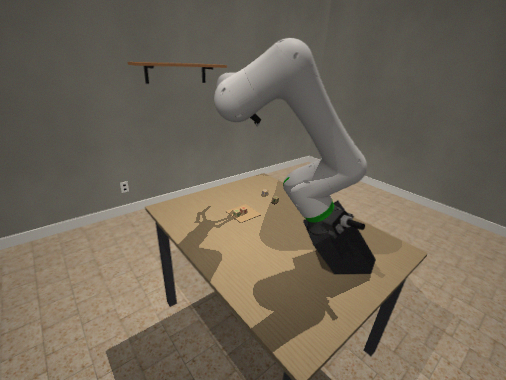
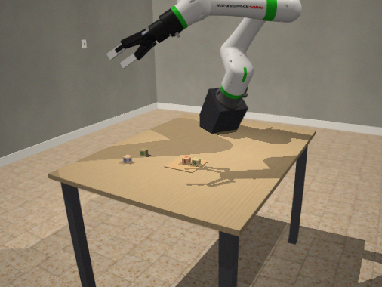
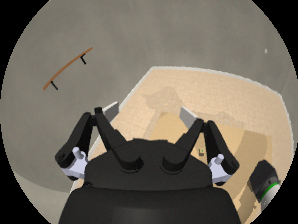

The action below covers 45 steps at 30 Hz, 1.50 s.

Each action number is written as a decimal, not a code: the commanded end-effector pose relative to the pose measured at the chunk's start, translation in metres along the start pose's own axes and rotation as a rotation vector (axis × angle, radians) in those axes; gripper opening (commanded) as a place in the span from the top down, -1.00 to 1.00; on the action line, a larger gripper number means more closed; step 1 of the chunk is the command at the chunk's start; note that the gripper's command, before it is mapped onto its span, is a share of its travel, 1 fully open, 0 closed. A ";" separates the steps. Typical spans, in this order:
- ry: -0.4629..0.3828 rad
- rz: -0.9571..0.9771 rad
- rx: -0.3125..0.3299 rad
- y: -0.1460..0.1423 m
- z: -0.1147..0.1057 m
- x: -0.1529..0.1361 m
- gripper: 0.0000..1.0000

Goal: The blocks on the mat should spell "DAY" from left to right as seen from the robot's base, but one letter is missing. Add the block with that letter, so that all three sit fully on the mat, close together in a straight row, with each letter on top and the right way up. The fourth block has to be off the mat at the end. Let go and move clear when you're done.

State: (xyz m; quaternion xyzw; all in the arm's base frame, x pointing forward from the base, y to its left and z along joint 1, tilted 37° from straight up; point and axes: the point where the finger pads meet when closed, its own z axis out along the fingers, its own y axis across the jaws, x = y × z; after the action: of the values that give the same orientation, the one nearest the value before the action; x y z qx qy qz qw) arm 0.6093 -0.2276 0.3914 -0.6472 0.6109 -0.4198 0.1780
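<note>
My gripper [image 2: 120, 57] [image 3: 149, 109] is open and empty, high in the air above the table's far left side, well away from all the blocks. In the top view the arm hides it. A thin tan mat [image 2: 176, 165] [image 1: 251, 217] lies near the table's middle. Two blocks sit side by side on it: one with red markings [image 2: 186, 160] [image 1: 243, 210] and one with green markings [image 2: 196, 162]. Two more blocks stand off the mat: one with blue markings [image 2: 127, 158] [image 1: 264, 192] and one with green markings [image 2: 143, 152] [image 1: 275, 200]. The letters are too small to read.
The wooden table [image 2: 151, 192] [image 1: 300, 310] carries the robot's black base [image 2: 223, 111] [image 1: 345, 247] at one edge. A wall shelf [image 1: 175, 65] [image 3: 67, 72] hangs behind the table. The arm casts broad shadows over the top.
</note>
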 end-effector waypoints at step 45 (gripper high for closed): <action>-0.559 0.124 -0.505 0.213 -0.055 -0.426 -1.00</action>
State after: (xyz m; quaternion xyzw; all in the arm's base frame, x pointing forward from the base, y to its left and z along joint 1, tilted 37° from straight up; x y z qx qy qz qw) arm 0.4787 0.1403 0.1307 -0.7212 0.6605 -0.0594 0.2004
